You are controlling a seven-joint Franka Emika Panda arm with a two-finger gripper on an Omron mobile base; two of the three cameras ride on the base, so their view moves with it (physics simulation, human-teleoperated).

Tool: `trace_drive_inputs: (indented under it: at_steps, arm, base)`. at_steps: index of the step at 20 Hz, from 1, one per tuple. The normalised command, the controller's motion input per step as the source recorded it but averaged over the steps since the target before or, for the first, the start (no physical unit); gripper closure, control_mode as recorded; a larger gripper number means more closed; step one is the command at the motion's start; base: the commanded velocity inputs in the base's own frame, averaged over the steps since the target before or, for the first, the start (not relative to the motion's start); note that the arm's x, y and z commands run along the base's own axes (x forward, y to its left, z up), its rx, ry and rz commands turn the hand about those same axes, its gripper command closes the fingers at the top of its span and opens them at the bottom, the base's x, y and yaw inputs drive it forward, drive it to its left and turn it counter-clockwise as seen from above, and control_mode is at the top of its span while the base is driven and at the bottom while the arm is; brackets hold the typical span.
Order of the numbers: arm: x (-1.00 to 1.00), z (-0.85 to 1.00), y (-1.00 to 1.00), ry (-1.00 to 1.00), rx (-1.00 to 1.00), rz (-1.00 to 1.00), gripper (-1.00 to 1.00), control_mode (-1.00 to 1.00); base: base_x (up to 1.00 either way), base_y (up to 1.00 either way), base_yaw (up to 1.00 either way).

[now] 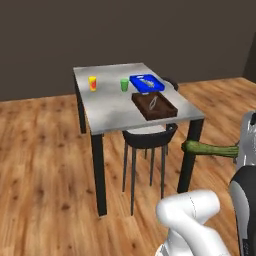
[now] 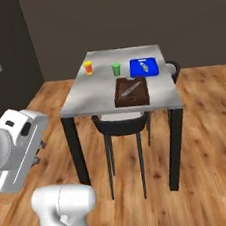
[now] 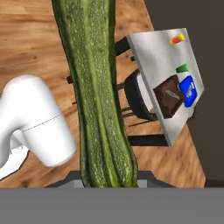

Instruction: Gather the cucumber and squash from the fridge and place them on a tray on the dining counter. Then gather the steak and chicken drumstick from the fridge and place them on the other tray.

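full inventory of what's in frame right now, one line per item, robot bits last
dining counter: 1, grey marble top, black legs, mid-room on the wood floor
tray: 1, dark brown wood, on the counter's near right part, a silver utensil lying in it
other tray: 1, bright blue, on the counter just behind the brown one, a small silvery item in it
yellow cup: 1, yellow with a red band, counter's far left part
green cup: 1, green, between the yellow cup and the blue tray
chair: 1, black with a pale seat, tucked under the near edge; another dark chair back shows beyond the far right corner
squash: 1, long, speckled green, held out from the hand
gripper: 1, at the squash's base, fingertips hidden
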Motion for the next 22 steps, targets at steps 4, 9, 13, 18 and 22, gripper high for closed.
trace_drive_inputs:
  at_steps: [4,9,13,18,22]
  arm:
    - [0.0,0.0,0.0,0.0,0.0,0.0,1.0,1.0]
    - [0.0,0.0,0.0,0.0,0.0,0.0,1.0,1.0]
    - [0.0,0.0,0.0,0.0,0.0,0.0,1.0,1.0]
    - [0.0,0.0,0.0,0.0,0.0,0.0,1.0,1.0]
    - [0.0,0.0,0.0,0.0,0.0,0.0,1.0,1.0]
  base:
    - [1.0,-0.99,0.19]
    - [1.0,-0.73,0.25]
    - [1.0,-0.25,0.23]
    - [1.0,-0.23,0.31]
    - [1.0,-0.52,0.44]
